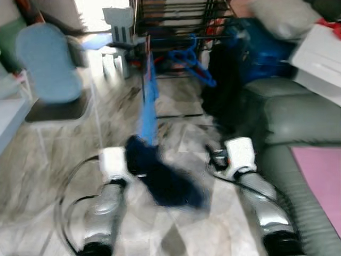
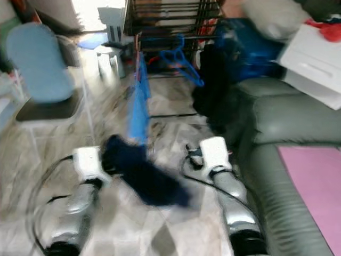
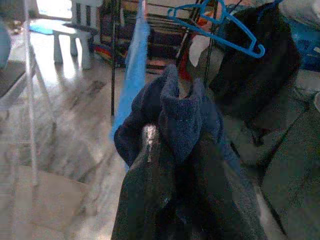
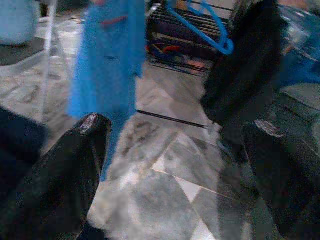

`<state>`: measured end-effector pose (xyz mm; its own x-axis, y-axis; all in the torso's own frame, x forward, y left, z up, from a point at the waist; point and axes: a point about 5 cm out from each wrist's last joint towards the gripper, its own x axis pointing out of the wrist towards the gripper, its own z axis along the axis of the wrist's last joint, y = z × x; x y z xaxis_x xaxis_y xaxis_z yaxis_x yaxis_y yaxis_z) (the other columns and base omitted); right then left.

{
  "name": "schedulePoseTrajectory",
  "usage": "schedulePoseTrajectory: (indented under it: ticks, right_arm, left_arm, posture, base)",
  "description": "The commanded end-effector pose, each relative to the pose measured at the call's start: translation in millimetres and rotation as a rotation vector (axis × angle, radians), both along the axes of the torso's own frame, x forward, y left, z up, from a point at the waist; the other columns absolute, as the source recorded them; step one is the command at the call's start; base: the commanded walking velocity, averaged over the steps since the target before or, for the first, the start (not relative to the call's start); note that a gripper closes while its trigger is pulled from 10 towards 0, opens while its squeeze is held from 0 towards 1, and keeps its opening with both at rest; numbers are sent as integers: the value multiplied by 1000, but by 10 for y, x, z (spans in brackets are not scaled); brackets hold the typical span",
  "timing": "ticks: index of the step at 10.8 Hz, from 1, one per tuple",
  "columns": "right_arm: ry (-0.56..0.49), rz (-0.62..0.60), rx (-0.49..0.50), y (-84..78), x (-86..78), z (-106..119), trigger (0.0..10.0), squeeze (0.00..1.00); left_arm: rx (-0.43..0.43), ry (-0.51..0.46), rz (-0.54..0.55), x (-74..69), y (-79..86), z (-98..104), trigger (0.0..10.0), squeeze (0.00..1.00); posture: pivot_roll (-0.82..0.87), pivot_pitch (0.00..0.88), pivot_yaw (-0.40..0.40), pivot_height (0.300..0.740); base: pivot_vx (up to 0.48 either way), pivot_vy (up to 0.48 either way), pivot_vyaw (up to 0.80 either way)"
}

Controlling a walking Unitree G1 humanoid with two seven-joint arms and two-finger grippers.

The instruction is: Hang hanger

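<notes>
The left tool (image 3: 170, 150) is clenched on a dark navy cloth (image 1: 165, 178), a soft, fuzzy fabric bunched between its black fingers (image 3: 145, 165) and drooping in a limp lump between the two silver forearms. The right tool (image 4: 175, 165) is released, its two glossy black fingers spread wide over the marbled grey tile floor (image 4: 165, 190). Both arms reach forward, low. Ahead, a thin blue plastic hanger (image 3: 220, 25) hangs from a black metal rack (image 1: 176, 21), beside a bright blue garment (image 1: 149, 106) and a black garment (image 3: 260, 65). A green leather sofa (image 1: 298, 117) stands at the right. Motion blur smears the head views, so the cloth's shape is hard to make out.
</notes>
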<state>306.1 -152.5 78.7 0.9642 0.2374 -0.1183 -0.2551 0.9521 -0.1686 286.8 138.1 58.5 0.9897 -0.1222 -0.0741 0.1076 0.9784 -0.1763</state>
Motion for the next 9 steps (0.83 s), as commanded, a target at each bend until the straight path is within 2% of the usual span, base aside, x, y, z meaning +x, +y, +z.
schedulePoseTrajectory:
  ticks: [1, 4, 5, 6, 7, 9]
  right_arm:
    - [-6, -15, -15, -79, 19, 38, 10000, 0]
    - [-10, -13, -17, -74, 39, 50, 10000, 0]
    - [-6, -9, -2, -70, 23, 48, 10000, 0]
    - [8, 3, 45, -58, -9, 44, 10000, 0]
    - [17, 36, 108, -60, -142, 54, 10000, 0]
    - [29, 44, 115, -99, -235, 20, 10000, 0]
  left_arm:
    - [-17, -43, -31, 50, -121, 110, 10000, 0]
    - [-18, -44, -31, 73, -125, 125, 10000, 0]
    - [-14, -40, -19, 72, -114, 123, 10000, 0]
    - [-5, -40, -8, 66, -96, 122, 10000, 0]
    - [25, -43, 11, 15, -32, 109, 10000, 0]
    - [38, -30, 28, -47, 29, 63, 10000, 0]
  posture:
    - [-143, 0, 21, 740]
    - [-145, 0, 23, 740]
    - [-144, 0, 25, 740]
    - [-144, 0, 25, 740]
    - [-141, 0, 31, 740]
    - [-145, 0, 37, 740]
  base:
    - [458, 0, 0]
    - [453, 0, 0]
    - [401, 262, 0]
    - [375, 300, 0]
    - [368, 307, 0]
    - [369, 307, 0]
